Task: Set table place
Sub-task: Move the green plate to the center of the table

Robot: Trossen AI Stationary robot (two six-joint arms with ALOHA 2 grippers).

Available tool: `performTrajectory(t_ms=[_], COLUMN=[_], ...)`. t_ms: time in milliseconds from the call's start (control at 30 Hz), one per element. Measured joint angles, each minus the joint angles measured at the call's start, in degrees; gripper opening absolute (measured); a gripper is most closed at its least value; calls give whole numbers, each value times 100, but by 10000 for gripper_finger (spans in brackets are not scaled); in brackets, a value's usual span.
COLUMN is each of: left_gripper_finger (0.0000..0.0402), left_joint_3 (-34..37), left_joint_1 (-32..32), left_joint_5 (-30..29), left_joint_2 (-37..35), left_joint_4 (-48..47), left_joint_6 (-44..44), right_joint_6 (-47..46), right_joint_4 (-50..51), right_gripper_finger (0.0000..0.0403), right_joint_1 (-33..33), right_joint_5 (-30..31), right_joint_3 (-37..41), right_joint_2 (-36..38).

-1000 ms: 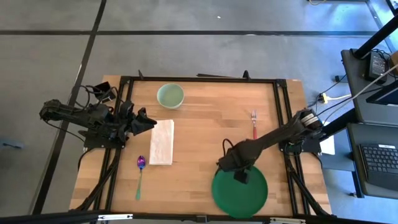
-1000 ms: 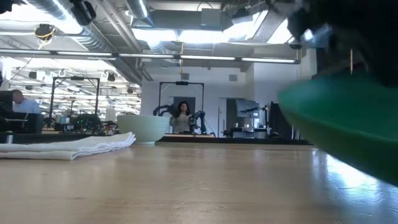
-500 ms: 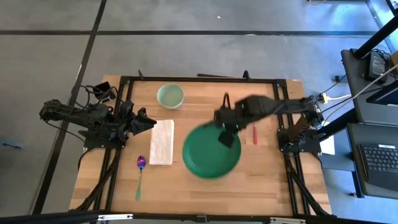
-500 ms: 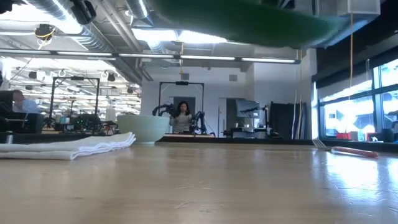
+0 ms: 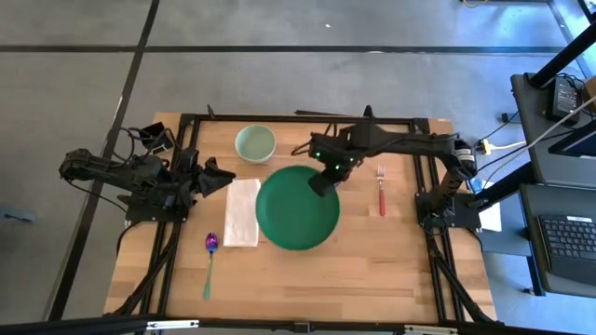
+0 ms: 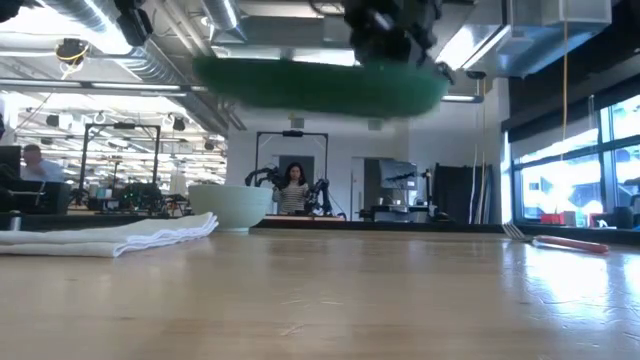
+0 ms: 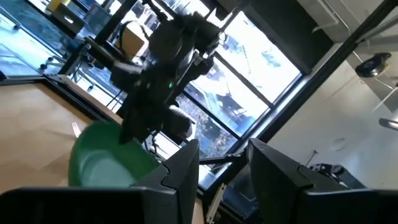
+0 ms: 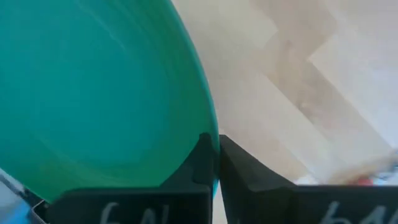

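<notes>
Bench [image 5: 391,251]: wooden, black-framed, carrying everything. Plate [image 5: 298,207]: green, hanging above bench centre, right end effector [image 5: 321,182] pinching its rim. Napkin [image 5: 243,213], bowl [image 5: 255,143], fork [image 5: 381,187], spoon [image 5: 210,261]: lying around it. Left end effector [image 5: 223,180]: idling narrowly parted beside napkin.

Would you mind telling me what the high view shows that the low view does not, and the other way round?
Only the high view shows the purple-bowled spoon near the table's front left and the waiting left gripper at the left edge.

Only the low view shows that the plate hangs in the air above the wood, and a person in the room behind.

Both show the pale green bowl, the folded white napkin, the red-handled fork and the right gripper holding the round dark green plate.
</notes>
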State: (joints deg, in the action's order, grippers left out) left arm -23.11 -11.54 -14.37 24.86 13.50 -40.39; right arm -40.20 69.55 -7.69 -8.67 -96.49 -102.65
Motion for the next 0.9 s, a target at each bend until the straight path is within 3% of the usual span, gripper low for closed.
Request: performTrajectory(t_ms=[367,600,900], left_gripper_finger=[128,128,128], left_joint_3=[0,0,0], left_joint_1=[1,1,-1], left_joint_5=[0,-48,-144], left_joint_2=[-2,-2,-2], left_joint_4=[-12,-20,-123], left_joint_6=[45,47,47], right_joint_6=[-290,-578,-914], right_joint_4=[-1631,-1906,-3192], right_gripper_finger=[8,8,14], right_joint_1=[-4,-4,0], right_joint_5=[197,40,-102], right_joint_3=[1890,2551,3270], right_joint_2=[0,5,11])
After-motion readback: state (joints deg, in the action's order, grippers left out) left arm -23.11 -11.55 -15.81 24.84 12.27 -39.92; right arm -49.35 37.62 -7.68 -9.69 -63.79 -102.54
